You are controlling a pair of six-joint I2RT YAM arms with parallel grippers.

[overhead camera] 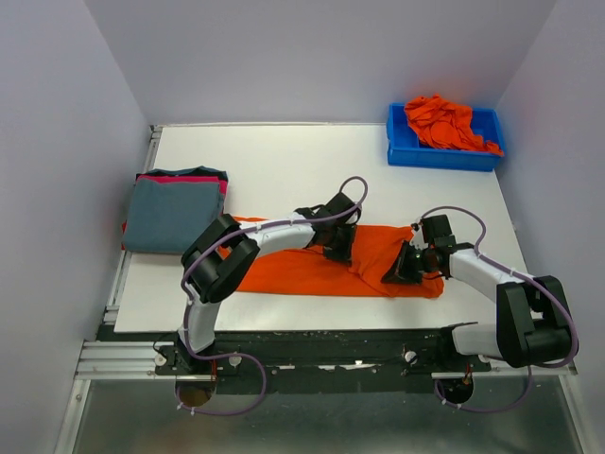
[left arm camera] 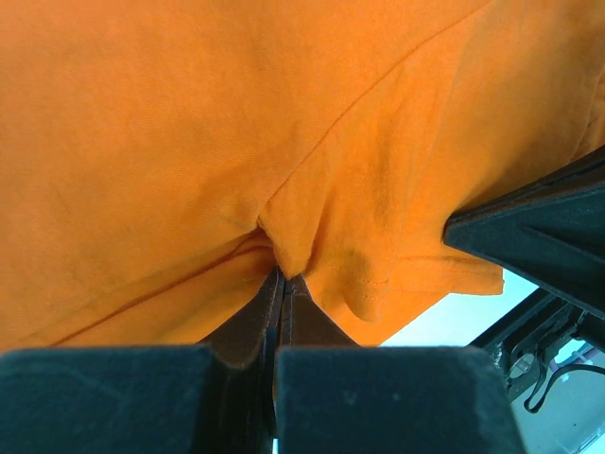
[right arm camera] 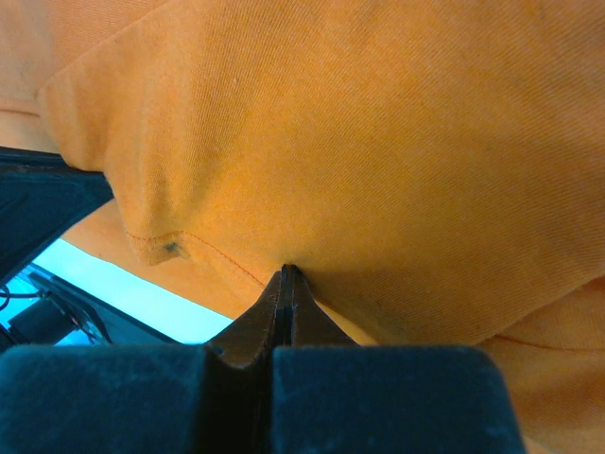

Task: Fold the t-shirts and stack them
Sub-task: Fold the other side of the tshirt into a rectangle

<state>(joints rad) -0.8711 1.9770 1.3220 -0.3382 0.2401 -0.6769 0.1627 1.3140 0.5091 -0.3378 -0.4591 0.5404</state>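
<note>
Orange t-shirt (overhead camera: 302,272) flat across the centre of the white surface (overhead camera: 284,165), left gripper (overhead camera: 338,252) pressed together on a fold at its middle, right gripper (overhead camera: 401,271) pinching cloth near its right end, folded grey-blue t-shirt (overhead camera: 170,216) at left, crumpled orange t-shirts (overhead camera: 442,123) in blue bin (overhead camera: 444,159) upper right
</note>
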